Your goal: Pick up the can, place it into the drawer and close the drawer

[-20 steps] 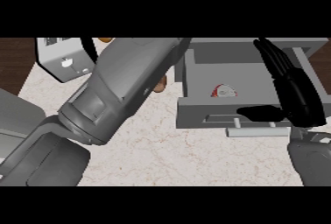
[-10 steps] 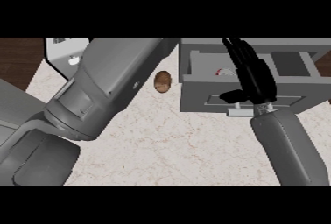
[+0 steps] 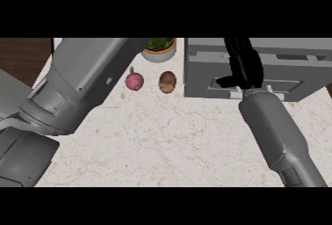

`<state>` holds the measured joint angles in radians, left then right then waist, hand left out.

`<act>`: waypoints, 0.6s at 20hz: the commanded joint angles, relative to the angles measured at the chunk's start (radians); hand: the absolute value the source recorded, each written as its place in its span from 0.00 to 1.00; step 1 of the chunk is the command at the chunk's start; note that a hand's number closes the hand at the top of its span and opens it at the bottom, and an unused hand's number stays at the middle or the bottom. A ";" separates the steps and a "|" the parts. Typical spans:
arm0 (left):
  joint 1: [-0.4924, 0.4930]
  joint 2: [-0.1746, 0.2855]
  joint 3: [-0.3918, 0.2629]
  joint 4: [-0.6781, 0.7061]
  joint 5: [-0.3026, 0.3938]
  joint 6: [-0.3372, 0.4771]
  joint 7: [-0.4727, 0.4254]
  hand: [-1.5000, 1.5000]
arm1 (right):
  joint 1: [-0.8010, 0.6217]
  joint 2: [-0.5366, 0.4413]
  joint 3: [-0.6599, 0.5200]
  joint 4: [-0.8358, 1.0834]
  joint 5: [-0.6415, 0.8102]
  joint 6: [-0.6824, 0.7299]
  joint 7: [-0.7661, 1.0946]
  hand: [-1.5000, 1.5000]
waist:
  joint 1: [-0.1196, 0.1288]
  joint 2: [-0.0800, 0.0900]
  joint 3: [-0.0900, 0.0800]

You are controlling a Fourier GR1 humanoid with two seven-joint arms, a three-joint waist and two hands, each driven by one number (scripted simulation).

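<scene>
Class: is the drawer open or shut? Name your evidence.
Still slightly open, it seems: a narrow strip of the interior of the drawer shows, and the right robot hand lies with straight fingers over its front.

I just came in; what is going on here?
The robot's right hand lies with straight fingers against the front of the grey drawer, as if pushing it. The drawer looks pushed in, or nearly so; no can shows. The left forearm crosses the left side of the counter, its hand out of view. A red onion, a potato and a potted plant sit left of the drawer.
</scene>
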<state>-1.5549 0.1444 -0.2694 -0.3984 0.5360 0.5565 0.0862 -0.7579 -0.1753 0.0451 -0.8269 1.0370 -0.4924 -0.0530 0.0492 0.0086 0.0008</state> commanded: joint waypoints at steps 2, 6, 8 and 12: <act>0.025 0.022 -0.014 -0.060 -0.016 -0.009 0.040 0.00 | -0.161 0.005 -0.059 0.210 0.030 -0.113 0.003 0.00 | 0.034 0.005 0.000; 0.079 0.072 -0.011 -0.105 -0.016 -0.055 0.049 0.00 | -0.275 -0.015 -0.092 0.313 0.035 -0.132 0.008 0.00 | 0.043 0.009 0.000; 0.093 0.092 -0.017 -0.139 -0.022 -0.042 0.081 0.00 | -0.289 -0.027 -0.099 0.359 0.041 -0.161 -0.013 0.00 | 0.049 0.006 0.000; 0.158 0.119 -0.024 -0.200 -0.025 -0.073 0.085 0.00 | -0.372 -0.033 -0.111 0.418 0.048 -0.162 -0.007 0.00 | 0.050 0.007 -0.001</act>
<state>-1.4421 0.2223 -0.2907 -0.5513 0.5130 0.5185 0.1556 -1.0362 -0.1857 -0.0425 -0.4724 1.0801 -0.6322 -0.0577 0.0921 0.0162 0.0024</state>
